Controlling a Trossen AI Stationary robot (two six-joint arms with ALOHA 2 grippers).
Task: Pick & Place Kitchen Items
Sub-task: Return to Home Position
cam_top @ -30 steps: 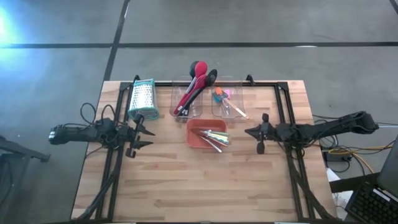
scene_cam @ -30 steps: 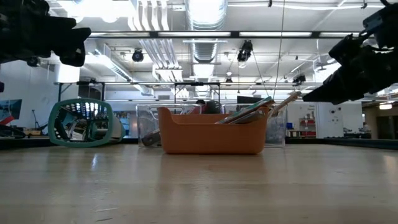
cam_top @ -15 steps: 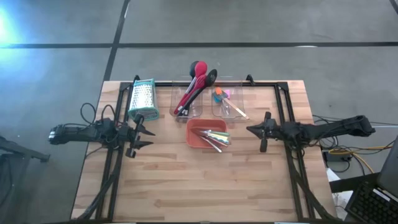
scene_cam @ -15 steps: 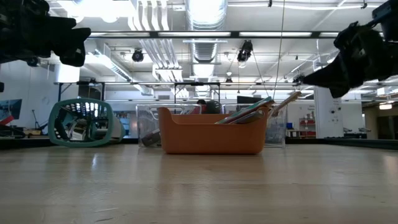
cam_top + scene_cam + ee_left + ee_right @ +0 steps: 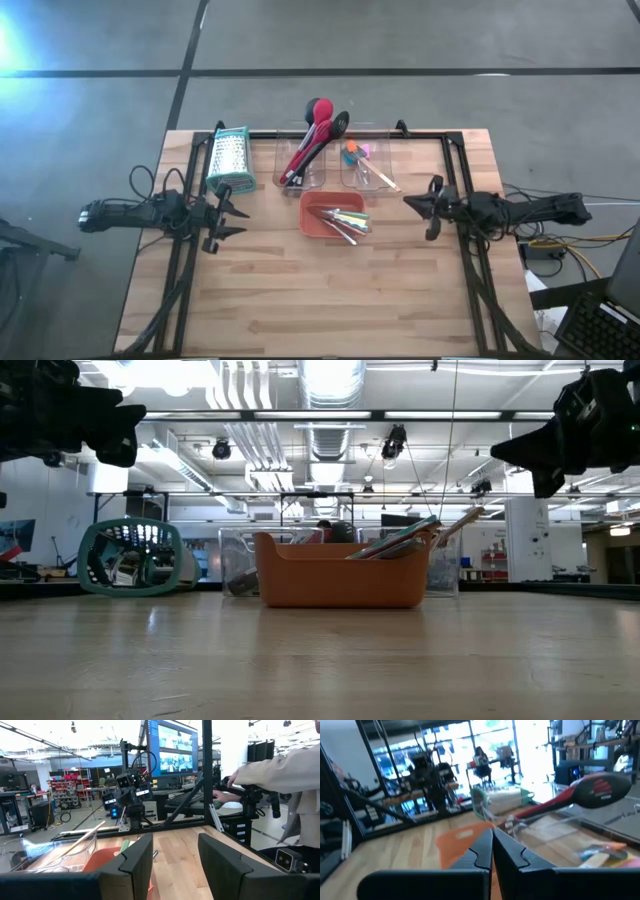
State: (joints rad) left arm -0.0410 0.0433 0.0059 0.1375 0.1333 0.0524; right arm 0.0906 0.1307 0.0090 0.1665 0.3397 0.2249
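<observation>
**Table** (image 5: 300,290): pale butcher-block wood laid in narrow planks, framed by black metal rails.

**Box grater** (image 5: 228,160): perforated metal with teal trim. It lies on its side at the far edge of the table, on the left arm's side. Its rounded teal base faces the low camera.

**First clear tub** (image 5: 298,172): rigid transparent plastic, rectangular, just beside the grater. It holds the long-handled spoons and spatulas (image 5: 312,135), red and black with a smooth finish. They lean together, and their rounded heads jut past the far rim.

**Second clear tub** (image 5: 372,168): same material and shape, next to the first. It holds the small pieces (image 5: 352,152) in orange, pink and blue. A pale slim stick (image 5: 382,181) lies slantwise across its near rim.

**Orange tray** (image 5: 312,215): opaque plastic with rounded corners, set in front of the two tubs. It holds the thin tools (image 5: 346,221), which have green-yellow handles. They lie slantwise with their ends poking over the rim.

**Left gripper** (image 5: 236,214): two dark, flat fingers spread apart with nothing between them. It is raised above the table in front of the grater.

**Right gripper** (image 5: 410,202): dark fingers pressed together and empty. It is raised above the table near the second clear tub, not touching it.
</observation>
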